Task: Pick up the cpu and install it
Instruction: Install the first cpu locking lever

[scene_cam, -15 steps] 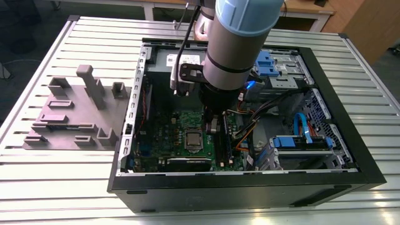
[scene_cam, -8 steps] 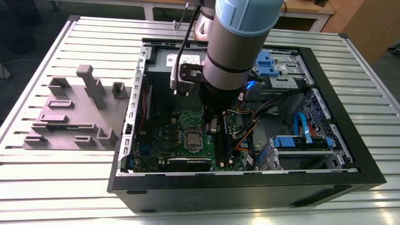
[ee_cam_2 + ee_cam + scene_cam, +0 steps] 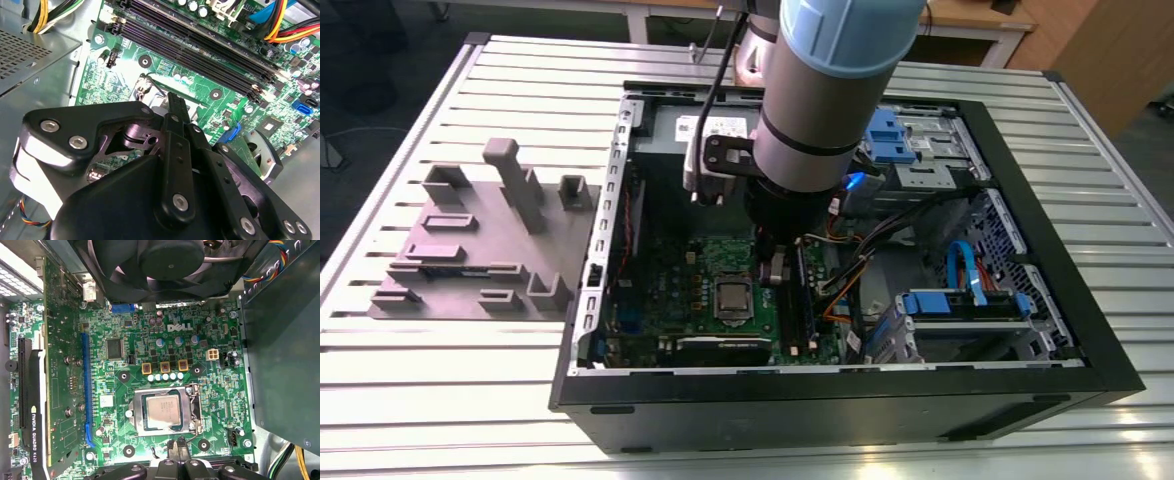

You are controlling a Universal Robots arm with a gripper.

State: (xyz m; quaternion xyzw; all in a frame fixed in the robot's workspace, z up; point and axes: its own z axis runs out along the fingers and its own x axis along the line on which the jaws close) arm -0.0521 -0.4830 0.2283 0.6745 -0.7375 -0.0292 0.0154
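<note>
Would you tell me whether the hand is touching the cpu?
Apart: in the first wrist view, green board shows between the hand and the cpu in its socket.

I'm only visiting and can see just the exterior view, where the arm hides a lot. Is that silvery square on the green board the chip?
Observer: Yes. In the first wrist view the cpu lies flat inside the silver socket frame on the motherboard.
Visitor: Is the tool holding it?
Observer: No. The tool shows just past the frame's edge, off the cpu.
Visitor: What lies on that side?
Observer: In the second wrist view, long black memory slots run beside the socket.
</note>
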